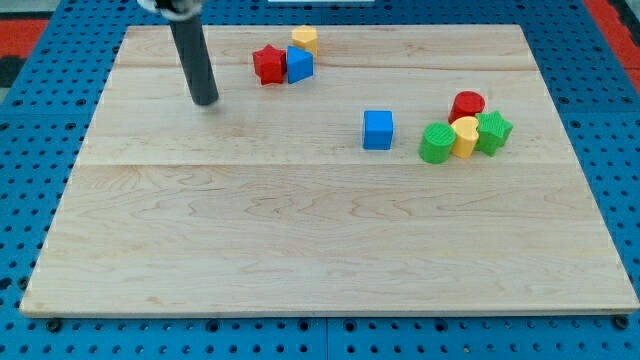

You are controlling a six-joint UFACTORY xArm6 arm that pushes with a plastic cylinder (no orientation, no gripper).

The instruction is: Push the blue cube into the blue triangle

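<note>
The blue cube (378,130) lies alone right of the board's middle, in the upper half. The blue triangle (299,64) sits near the view's top, touching a red star (268,65) on its left and a yellow block (305,40) just above it. My tip (205,100) rests on the board at the upper left, well to the left of the red star and far left of the blue cube, touching no block.
A cluster stands at the right: a red cylinder (467,104), a green block (436,143), a yellow heart-like block (465,137) and a green star (493,132). The wooden board (320,240) lies on a blue pegboard surface.
</note>
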